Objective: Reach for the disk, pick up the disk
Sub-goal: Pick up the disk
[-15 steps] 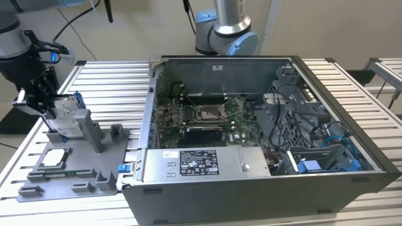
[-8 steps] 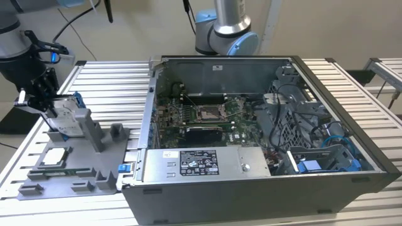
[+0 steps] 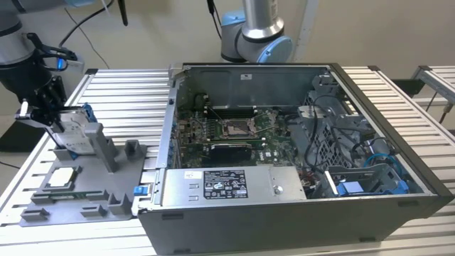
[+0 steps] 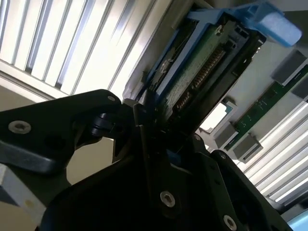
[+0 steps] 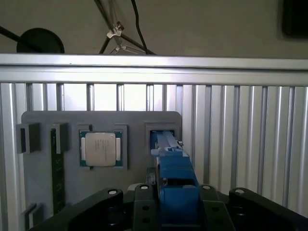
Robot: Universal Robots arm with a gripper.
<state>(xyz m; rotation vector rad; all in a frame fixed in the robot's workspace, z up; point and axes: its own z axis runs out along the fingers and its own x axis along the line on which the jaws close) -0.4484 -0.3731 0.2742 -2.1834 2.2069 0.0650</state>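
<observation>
Exterior view, item one: the disk (image 3: 73,130), silver-grey with a white label and a blue bracket. It stands on edge, tilted a little, at the exterior view's left over the grey fixture tray (image 3: 85,200). Its long axis runs up from the tray toward the wrist.

Item two: the jaws, at the end of the arm (image 3: 18,64). They come down on the disk from above and sit directly over it, nothing between. In the first wrist view the blue edge of the disk (image 5: 175,180) lies midway between the two black halves, which flank its flat faces closely. The jaws look narrowed to the disk's thickness and clamped on it, judging by how tightly they frame it. The lower end is still in its slot.

Item three: the disk's underside (image 4: 202,67) in the second wrist view, green board and connector row showing, blue bracket around it.

Item four: tray contents. A square silver chip (image 5: 100,149) seated in its recess, just beside the disk's slot; a dark memory stick (image 5: 57,168) beyond it.

Item five: the worktop (image 3: 128,101), ribbed aluminium slats, carrying the tray and, close beside it, from the exterior view's centre to its right, an open computer case (image 3: 284,218).

Item six: the room. Pale wall, dark cables hanging.
</observation>
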